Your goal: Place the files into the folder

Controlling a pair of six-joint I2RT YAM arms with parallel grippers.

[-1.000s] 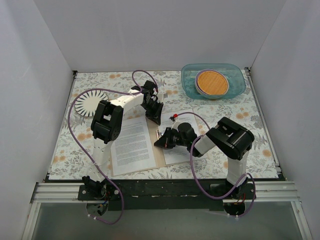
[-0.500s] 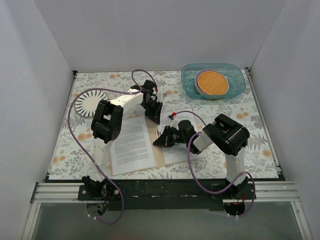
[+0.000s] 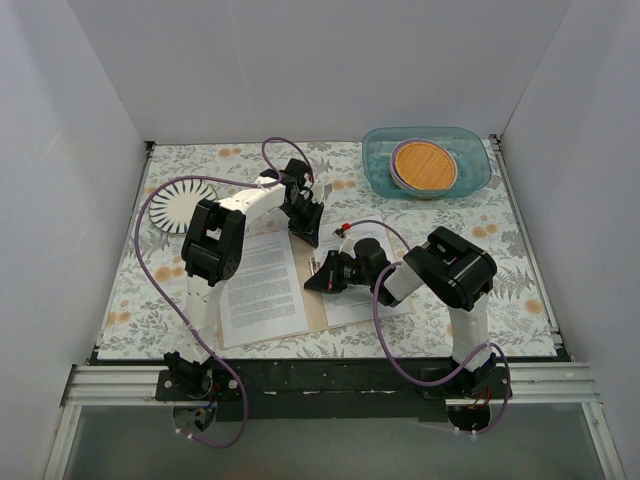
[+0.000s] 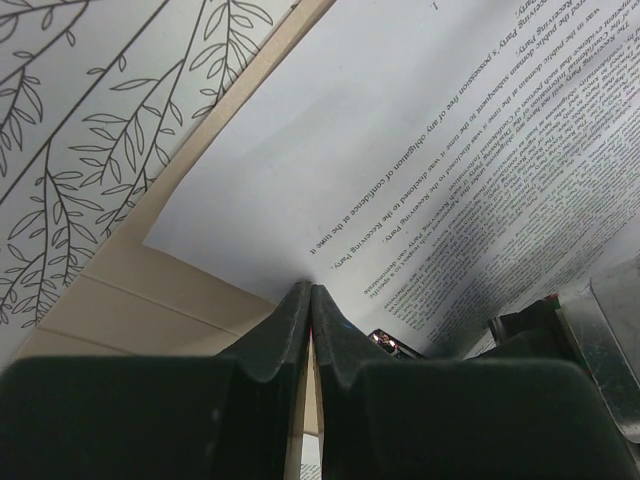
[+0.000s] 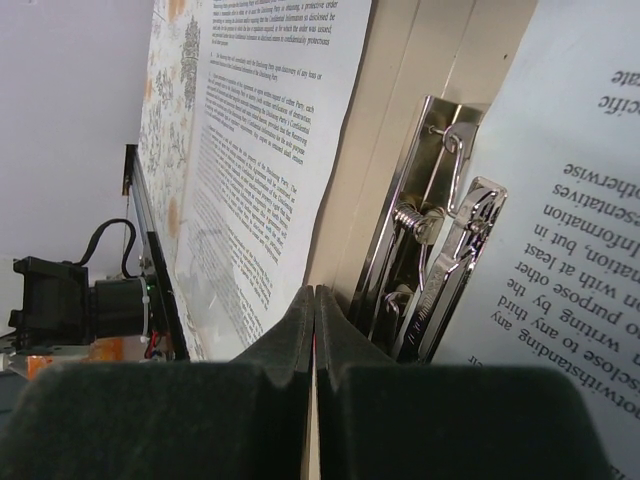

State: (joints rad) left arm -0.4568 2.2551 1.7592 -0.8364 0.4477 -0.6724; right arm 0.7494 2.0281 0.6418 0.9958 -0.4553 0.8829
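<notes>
- Folder lies open and flat on the flowery table, bottom centre of the top view, with the tan spine strip showing down the middle.
- One printed sheet covers the folder's left half and lies flat.
- A second sheet is on the right half. Its edge near the spine looks a bit lifted and throws a shadow on the tan cover.
- Teal tub sits in the upper right of the top view with an orange disc in it, well away from the folder.
- White plate with a ray pattern is at the upper left, just beside the left arm.
- Left gripper has its jaws pressed together right at the lifted edge of the second sheet, near its far corner. Pretty sure the paper's nipped in there.
- Right gripper is closed tight too, tips down at the spine just beside the metal clip. Can't tell if anything thin is caught between them.
- The clip runs along the spine, touching the second sheet's edge.
</notes>
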